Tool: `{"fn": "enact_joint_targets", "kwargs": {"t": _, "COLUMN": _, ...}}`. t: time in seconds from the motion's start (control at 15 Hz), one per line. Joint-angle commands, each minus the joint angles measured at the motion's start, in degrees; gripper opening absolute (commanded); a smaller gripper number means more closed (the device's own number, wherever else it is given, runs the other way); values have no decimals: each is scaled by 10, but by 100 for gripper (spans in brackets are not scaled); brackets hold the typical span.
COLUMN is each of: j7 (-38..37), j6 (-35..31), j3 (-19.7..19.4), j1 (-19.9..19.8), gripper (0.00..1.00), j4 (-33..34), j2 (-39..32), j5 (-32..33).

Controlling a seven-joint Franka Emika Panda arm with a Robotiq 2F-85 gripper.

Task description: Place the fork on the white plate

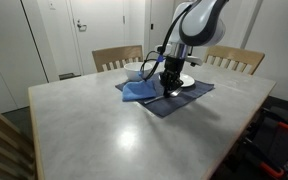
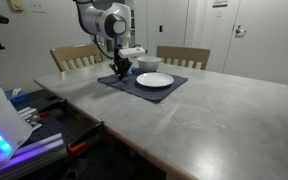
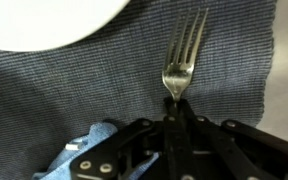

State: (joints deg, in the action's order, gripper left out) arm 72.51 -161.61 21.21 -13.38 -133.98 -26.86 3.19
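Observation:
In the wrist view the silvery fork point(image 3: 182, 50) lies over the dark placemat point(image 3: 64, 80), tines pointing away from me. My gripper point(image 3: 176, 105) is shut on its neck. The white plate point(image 3: 44, 20) shows as a curved rim at the top left, beside the fork and not under it. In both exterior views the gripper point(image 1: 171, 85) point(image 2: 121, 68) is low over the mat, right next to the plate point(image 1: 187, 81) point(image 2: 154, 80). I cannot tell whether the fork still touches the mat.
A crumpled blue cloth point(image 1: 140, 92) point(image 3: 94, 140) lies on the placemat beside the gripper. A deeper white bowl point(image 1: 134, 70) point(image 2: 136, 62) stands behind it. Wooden chairs point(image 1: 117, 56) stand at the table's far side. The grey tabletop point(image 1: 104, 130) stretches toward the near edge.

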Motion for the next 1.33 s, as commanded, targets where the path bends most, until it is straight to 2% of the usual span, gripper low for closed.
{"fn": "enact_joint_targets", "kwargs": {"t": 0.0, "j7": 50, "j6": 18, "j3": 27, "j1": -30, "gripper": 2, "j4": -16, "j2": 33, "j5": -40}}
{"fn": "enact_joint_targets", "kwargs": {"t": 0.2, "j7": 97, "j6": 30, "j3": 44, "j1": -51, "gripper": 2, "j4": -19, "j2": 46, "j5": -77}}
{"fn": "enact_joint_targets", "kwargs": {"t": 0.4, "j7": 147, "j6": 37, "j3": 41, "j1": -62, "gripper": 2, "j4": -16, "j2": 52, "j5": -115}}
{"fn": "enact_joint_targets", "kwargs": {"t": 0.67, "j7": 194, "j6": 49, "j3": 11, "j1": -62, "gripper": 2, "j4": -2, "j2": 56, "j5": -132}}
{"fn": "enact_joint_targets", "kwargs": {"t": 0.93, "j7": 224, "j6": 53, "j3": -29, "j1": -55, "gripper": 2, "j4": 28, "j2": 45, "j5": -121}}
{"fn": "enact_joint_targets", "kwargs": {"t": 1.27, "j7": 247, "j6": 64, "j3": -51, "j1": -56, "gripper": 2, "j4": 73, "j2": 29, "j5": -136}}
